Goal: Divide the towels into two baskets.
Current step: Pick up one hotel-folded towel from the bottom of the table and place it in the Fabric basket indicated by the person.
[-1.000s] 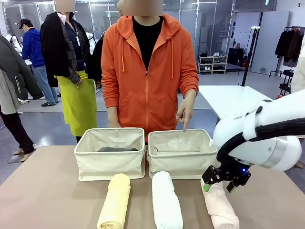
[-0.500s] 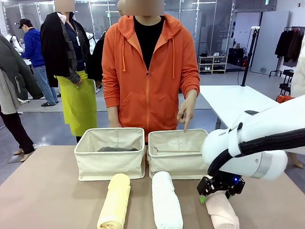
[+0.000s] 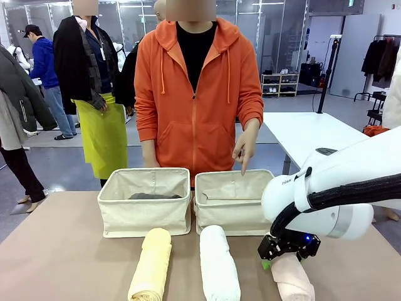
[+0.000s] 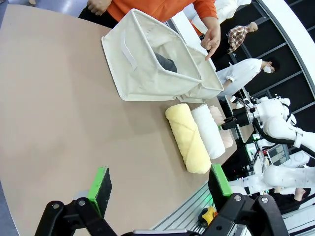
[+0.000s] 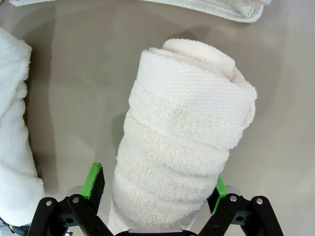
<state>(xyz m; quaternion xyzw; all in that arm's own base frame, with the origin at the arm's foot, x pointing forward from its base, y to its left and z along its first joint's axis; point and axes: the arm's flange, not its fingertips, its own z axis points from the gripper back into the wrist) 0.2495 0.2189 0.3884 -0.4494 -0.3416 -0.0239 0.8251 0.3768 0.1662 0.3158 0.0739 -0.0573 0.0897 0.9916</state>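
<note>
Counting across the counter [image 3: 62,251] gives three rolled towels and two matching beige baskets standing side by side at its far edge. The grey towel [image 3: 153,196] lies inside the left basket [image 3: 144,218], while the yellow towel [image 3: 151,263], white towel [image 3: 219,266] and pink towel [image 3: 293,282] lie in a row on the counter in front of the baskets. A person [image 3: 194,94] in an orange hoodie stands behind them, one hand [image 3: 243,150] pointing a finger down over the right basket [image 3: 235,213], whose inside looks bare from the front. The right end effector [image 3: 285,260] is down over the far end of the pink towel with its jaws wide apart, one green pad at each side of the roll; whether the pads touch the cloth cannot be told. The left end effector [image 4: 160,182] hangs above bare counter, well away from the rolls, its jaws also spread with nothing between them. Small dark print on the right arm [image 3: 326,194] is too small to read, and no label shows on the baskets. The right wrist view adds the pink roll's spiral end and looped weave, with an edge of the white towel beside it. The left wrist view adds the three rolls seen along their lengths in a row and a fabric handle strap on the nearer basket's wall.
</note>
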